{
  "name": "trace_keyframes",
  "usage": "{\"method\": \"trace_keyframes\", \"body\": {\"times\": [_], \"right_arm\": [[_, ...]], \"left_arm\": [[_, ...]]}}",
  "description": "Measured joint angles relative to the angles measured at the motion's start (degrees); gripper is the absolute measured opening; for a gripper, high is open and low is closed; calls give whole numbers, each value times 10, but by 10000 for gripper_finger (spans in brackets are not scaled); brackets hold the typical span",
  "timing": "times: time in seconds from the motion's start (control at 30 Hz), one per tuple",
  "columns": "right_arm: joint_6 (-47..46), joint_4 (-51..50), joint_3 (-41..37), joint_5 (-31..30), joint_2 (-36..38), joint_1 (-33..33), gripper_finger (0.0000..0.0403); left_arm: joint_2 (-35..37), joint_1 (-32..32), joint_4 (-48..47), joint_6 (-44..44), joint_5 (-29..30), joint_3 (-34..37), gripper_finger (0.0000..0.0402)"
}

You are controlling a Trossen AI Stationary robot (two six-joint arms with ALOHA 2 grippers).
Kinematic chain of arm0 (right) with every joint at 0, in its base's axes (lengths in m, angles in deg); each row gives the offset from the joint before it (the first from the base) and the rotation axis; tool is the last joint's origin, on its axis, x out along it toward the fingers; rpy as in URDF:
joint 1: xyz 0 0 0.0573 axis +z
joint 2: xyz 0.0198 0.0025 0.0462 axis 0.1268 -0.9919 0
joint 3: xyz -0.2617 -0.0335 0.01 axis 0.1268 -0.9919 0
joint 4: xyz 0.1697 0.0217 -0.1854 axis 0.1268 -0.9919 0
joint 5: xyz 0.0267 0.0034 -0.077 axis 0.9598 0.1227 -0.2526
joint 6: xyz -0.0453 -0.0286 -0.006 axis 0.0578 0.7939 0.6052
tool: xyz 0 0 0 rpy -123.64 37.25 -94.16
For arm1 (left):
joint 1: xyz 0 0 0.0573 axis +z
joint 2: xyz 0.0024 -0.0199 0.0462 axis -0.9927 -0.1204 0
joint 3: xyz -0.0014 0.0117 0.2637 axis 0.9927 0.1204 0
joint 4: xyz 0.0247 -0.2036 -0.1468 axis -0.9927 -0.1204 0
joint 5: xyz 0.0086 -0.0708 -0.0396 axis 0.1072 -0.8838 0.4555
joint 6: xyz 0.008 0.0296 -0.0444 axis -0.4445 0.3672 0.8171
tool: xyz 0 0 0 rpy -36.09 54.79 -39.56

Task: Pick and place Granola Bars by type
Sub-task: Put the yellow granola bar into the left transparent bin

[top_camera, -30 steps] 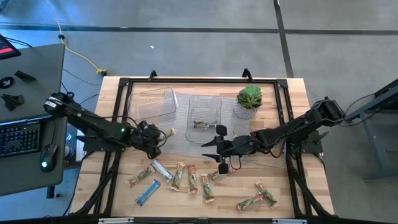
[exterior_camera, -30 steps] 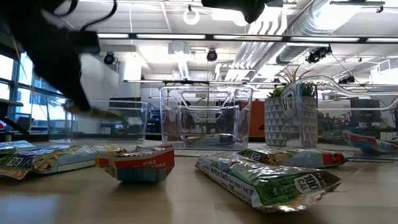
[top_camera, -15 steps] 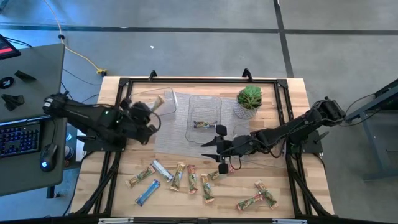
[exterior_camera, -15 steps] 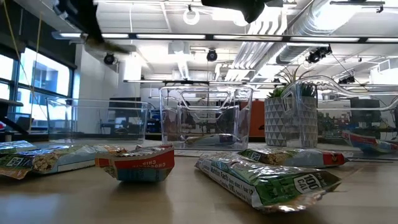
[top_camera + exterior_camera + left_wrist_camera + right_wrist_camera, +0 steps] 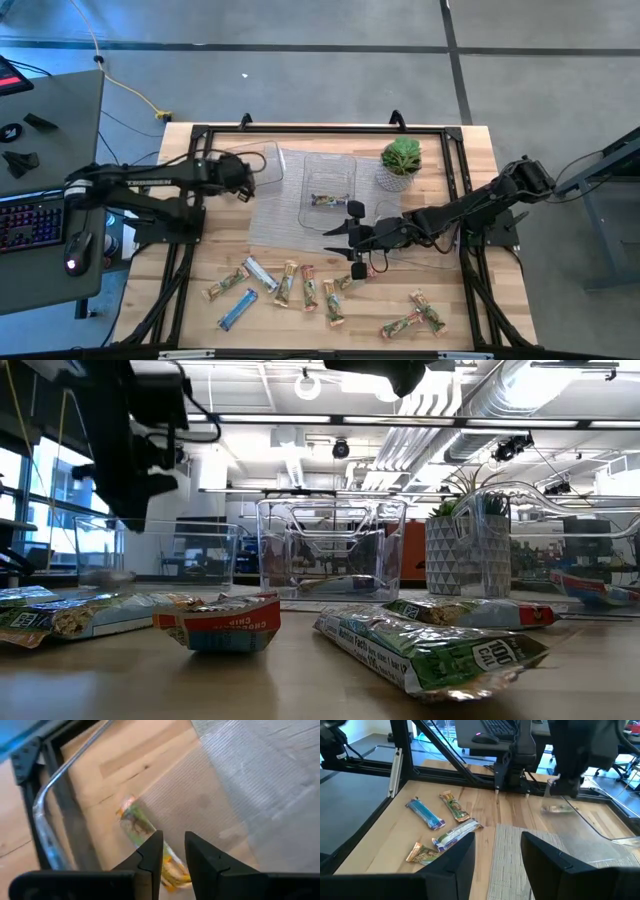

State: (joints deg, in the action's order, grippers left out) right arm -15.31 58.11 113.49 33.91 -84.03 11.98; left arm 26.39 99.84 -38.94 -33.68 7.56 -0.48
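My left gripper (image 5: 243, 180) (image 5: 172, 845) hangs nearly closed over the left clear tray (image 5: 268, 157). A tan and green granola bar (image 5: 135, 822) (image 5: 105, 574) is gripped between the fingers. The middle tray (image 5: 345, 165) holds one bar (image 5: 324, 200). Several more wrapped bars, tan, green, blue and silver, lie along the table's near side (image 5: 288, 283) (image 5: 238, 308) (image 5: 400, 325). My right gripper (image 5: 352, 238) (image 5: 497, 850) waits open above the grey mat, near the table's middle.
A small green potted plant (image 5: 400, 160) stands right of the middle tray. A black metal frame (image 5: 200, 132) runs round the table top. The grey mat (image 5: 290, 215) lies under the trays. A desk with keyboard and mouse (image 5: 30, 220) stands left of the table.
My left gripper moved from just in front of the left tray with a tan bar sticking out of it, and swung toward the far left, over the left tray. The bar is still held between the fingers.
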Motion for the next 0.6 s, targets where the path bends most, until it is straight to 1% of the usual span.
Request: {"method": "trace_keyframes", "body": {"times": [0.07, 0.17, 0.3, 0.4, 0.5, 0.6], "right_arm": [[0, 0, 0, 0, 0, 0, 142], [0, 0, 0, 0, 0, 0, 142], [0, 0, 0, 0, 0, 0, 142], [1, 3, 0, -12, 0, -1, 142], [2, 9, 0, -18, 0, -5, 142], [2, 11, 1, -12, 0, -11, 142]], "left_arm": [[0, 27, 24, -28, -18, 13, 76], [0, 54, 33, -62, -35, 13, 76], [1, 63, 26, -103, -44, -15, 76], [6, 61, -5, -123, -83, -71, 76], [11, 61, -55, -142, -150, -149, 76], [21, 60, -112, -174, -213, -221, 76]]}}
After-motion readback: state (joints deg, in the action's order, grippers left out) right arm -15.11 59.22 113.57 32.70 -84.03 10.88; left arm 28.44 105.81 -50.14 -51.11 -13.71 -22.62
